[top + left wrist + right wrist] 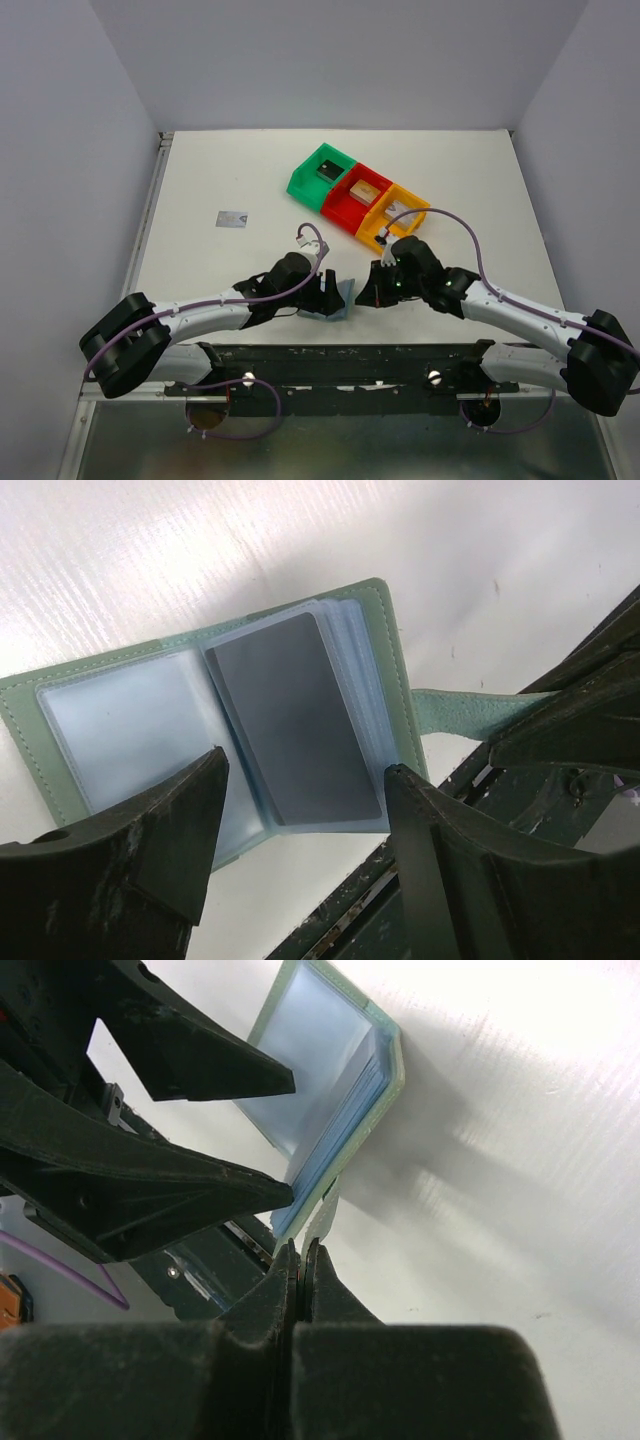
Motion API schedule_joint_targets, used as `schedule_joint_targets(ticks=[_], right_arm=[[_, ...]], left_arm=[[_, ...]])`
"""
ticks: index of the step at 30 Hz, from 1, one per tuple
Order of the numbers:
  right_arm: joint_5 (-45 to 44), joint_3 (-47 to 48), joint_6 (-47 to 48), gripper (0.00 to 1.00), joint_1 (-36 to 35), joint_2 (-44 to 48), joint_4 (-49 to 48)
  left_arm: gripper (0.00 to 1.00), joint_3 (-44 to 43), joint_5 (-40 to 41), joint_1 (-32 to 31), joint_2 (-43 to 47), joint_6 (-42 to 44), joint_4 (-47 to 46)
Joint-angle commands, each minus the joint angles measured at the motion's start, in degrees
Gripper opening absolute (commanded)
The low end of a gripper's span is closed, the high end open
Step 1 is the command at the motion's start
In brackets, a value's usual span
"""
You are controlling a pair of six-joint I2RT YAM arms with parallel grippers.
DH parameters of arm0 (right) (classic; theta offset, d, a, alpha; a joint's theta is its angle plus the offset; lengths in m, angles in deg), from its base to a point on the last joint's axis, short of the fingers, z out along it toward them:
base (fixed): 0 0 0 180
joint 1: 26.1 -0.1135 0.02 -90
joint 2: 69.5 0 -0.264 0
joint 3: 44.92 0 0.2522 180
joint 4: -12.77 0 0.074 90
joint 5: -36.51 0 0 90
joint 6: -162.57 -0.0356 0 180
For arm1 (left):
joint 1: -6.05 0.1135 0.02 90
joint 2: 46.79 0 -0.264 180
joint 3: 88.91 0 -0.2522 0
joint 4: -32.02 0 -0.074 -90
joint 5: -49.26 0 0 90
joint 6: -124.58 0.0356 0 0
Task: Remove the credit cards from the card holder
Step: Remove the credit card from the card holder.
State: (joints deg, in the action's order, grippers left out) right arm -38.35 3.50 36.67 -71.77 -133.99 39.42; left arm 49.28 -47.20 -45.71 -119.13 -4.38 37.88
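while the card holder (385, 630) sits open at the middle of the counter's (220, 170) near edge, the left hand (305, 765) hangs wide over it, fingers (150, 850) either side of a grey card (290, 720) in its clear sleeve (342, 632). the right hand (300, 1250) is pinched tight on the holder's strap (322, 1218).

A white table (220, 170) is being enclosed by pale grey walls (340, 60) along its far, left and right edges. It is being brightly lit, and its near edge is being lined by a black rail (350, 355).
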Motion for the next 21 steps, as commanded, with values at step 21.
schedule_joint_targets(ticks=[21], right_arm=[[-0.9, 2.0, 1.7, 0.00, -0.2, -0.4, 0.7]], left_arm=[[0.79, 1.4, 5.7, -0.3, 3.2, 0.0, 3.2]])
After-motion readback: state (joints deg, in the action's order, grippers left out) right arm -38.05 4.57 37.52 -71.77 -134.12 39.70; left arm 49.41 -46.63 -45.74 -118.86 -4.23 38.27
